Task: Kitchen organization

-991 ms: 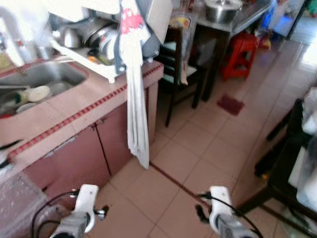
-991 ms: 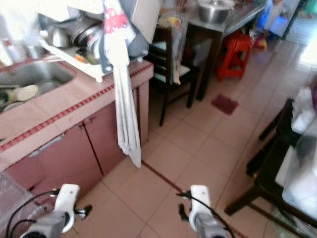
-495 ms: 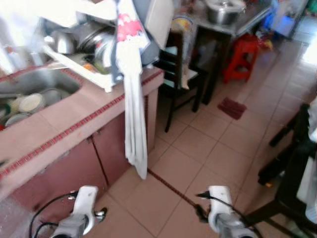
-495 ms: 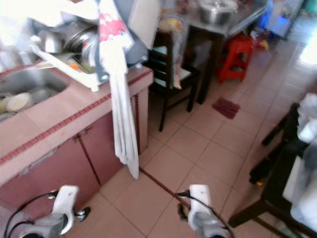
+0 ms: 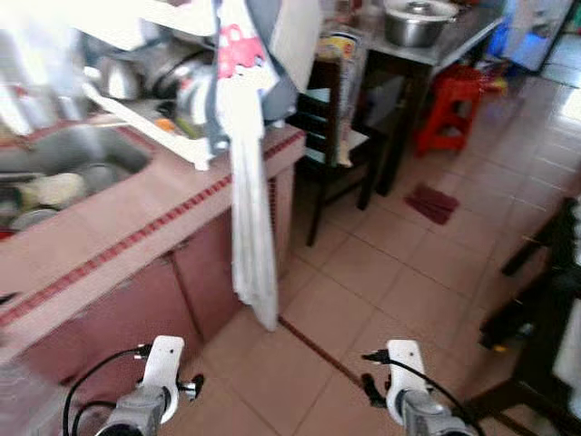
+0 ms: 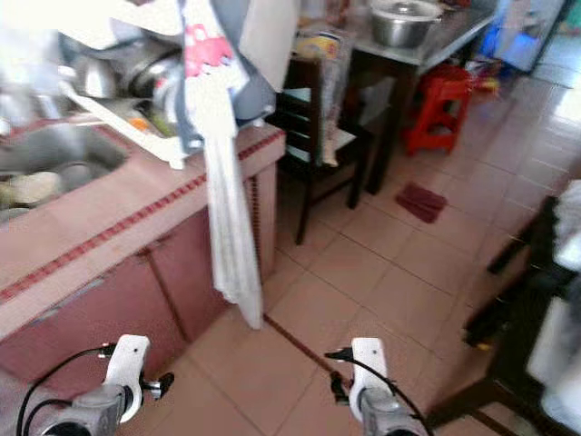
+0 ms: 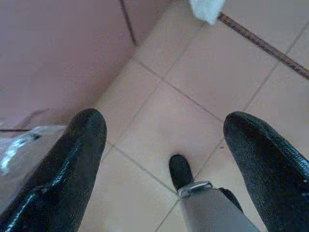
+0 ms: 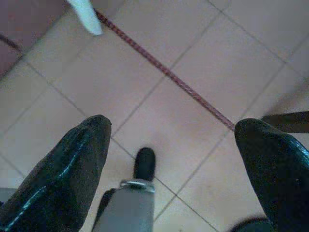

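Pink-tiled counter [image 5: 136, 227] at left carries a sink [image 5: 54, 168] and, farther right, a dish rack [image 5: 163, 91] with a white towel [image 5: 252, 227] hanging off it. Left gripper [image 7: 164, 140] and right gripper [image 8: 169, 140] hang near over floor tiles [image 5: 363, 272], jaws wide, holding nothing.

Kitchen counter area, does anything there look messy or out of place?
A long white towel hangs from the end of the dish rack, trailing almost to the floor. A dark red rag lies loose on the tiles near the red stool.
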Motion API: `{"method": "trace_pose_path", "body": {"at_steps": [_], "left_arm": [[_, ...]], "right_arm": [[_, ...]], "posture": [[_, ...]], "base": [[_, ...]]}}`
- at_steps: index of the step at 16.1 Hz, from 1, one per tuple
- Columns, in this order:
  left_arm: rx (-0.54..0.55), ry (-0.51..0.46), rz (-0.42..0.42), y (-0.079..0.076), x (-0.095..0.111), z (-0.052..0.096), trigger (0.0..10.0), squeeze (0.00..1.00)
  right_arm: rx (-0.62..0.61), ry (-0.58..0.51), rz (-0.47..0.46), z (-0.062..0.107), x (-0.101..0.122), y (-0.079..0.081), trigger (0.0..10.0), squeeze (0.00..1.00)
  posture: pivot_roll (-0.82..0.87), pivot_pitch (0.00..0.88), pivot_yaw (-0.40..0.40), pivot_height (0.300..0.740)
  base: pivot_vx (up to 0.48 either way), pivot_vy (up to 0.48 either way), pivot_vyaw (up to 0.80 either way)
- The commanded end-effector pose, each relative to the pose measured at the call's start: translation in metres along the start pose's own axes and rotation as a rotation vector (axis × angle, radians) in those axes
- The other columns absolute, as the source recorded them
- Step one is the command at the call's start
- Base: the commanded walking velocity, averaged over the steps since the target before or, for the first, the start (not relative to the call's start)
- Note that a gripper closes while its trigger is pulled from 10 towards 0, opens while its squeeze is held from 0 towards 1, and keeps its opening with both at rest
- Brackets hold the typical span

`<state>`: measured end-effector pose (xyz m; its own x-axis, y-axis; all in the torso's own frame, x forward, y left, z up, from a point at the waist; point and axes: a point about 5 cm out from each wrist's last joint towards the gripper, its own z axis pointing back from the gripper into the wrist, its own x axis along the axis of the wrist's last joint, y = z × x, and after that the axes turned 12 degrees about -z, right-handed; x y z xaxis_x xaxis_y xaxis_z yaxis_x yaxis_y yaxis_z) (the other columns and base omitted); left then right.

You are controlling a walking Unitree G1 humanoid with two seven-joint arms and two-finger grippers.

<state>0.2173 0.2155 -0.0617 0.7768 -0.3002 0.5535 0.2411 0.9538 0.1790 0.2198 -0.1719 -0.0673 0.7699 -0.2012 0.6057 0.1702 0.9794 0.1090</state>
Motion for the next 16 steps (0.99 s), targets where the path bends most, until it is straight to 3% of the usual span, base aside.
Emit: {"method": "trace_pose_path", "body": {"at_steps": [1,9,12,16], "left_arm": [[-0.001,-0.004,0.007,0.0,0.002,0.0,10.0,0.0],[0.001,-0.005,0.002,0.0,0.003,0.0,10.0,0.0],[0.009,-0.013,0.017,0.0,0.003,0.0,10.0,0.0],[0.019,-0.01,0.025,0.0,0.004,-0.001,10.0,0.0]], "right_arm": [[-0.015,-0.012,0.004,0.0,0.004,-0.006,10.0,0.0],[-0.016,-0.014,0.0,0.0,0.005,-0.005,10.0,0.0],[0.009,-0.075,-0.032,-0.001,0.018,-0.002,10.0,0.0],[0.005,-0.066,-0.016,-0.001,0.018,-0.002,10.0,0.0]], "posture": [[-0.05,0.001,-0.02,0.74],[-0.05,0.001,-0.017,0.74],[-0.05,0.0,-0.017,0.74],[-0.05,0.0,-0.017,0.74]], "base": [[0.0,-0.48,0.0],[0.0,-0.48,0.0],[0.0,0.0,0.0],[0.0,0.0,0.0]]}}
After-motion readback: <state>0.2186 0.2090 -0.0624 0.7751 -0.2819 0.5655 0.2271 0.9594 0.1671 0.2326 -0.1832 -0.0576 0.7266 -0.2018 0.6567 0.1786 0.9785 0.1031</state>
